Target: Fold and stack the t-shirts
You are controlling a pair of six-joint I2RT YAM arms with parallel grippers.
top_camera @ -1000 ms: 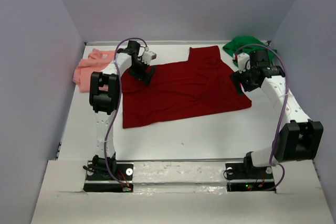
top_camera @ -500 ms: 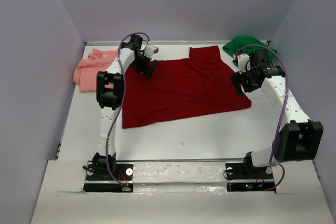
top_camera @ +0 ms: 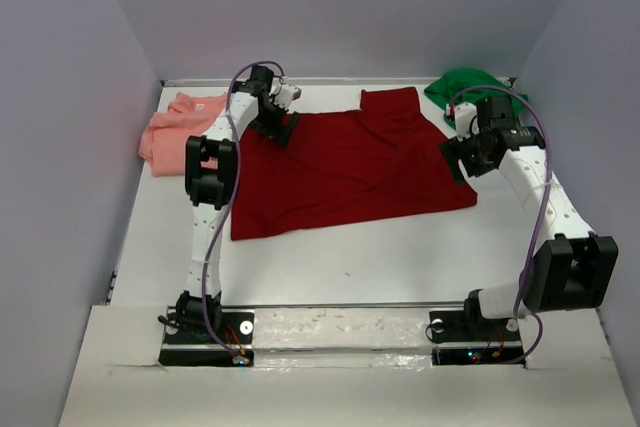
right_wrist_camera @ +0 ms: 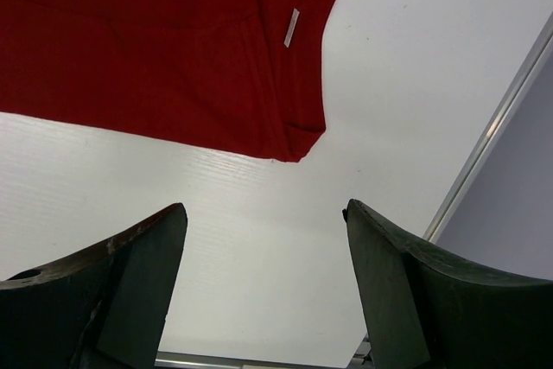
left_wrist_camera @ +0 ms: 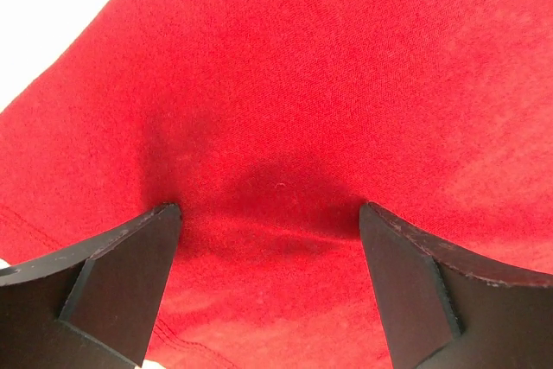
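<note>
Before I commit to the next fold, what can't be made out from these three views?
- Top view: the near part of the bright green cloth t-shirt is hidden behind the right arm.
- Top view: the left arm covers the near right corner of the salmon pink cloth t-shirt.
- Left wrist view: the dark red cloth t-shirt fills the frame; the left gripper touches it.
- Right wrist view: the top edge cuts off that shirt.

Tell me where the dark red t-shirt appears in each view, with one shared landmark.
Top external: the dark red t-shirt lies spread flat mid-table.
Left wrist: it fills almost the whole picture, except the upper left corner.
Right wrist: it covers the upper left part.
Shared landmark: the white table bordering the shirt's edge in all three.
</note>
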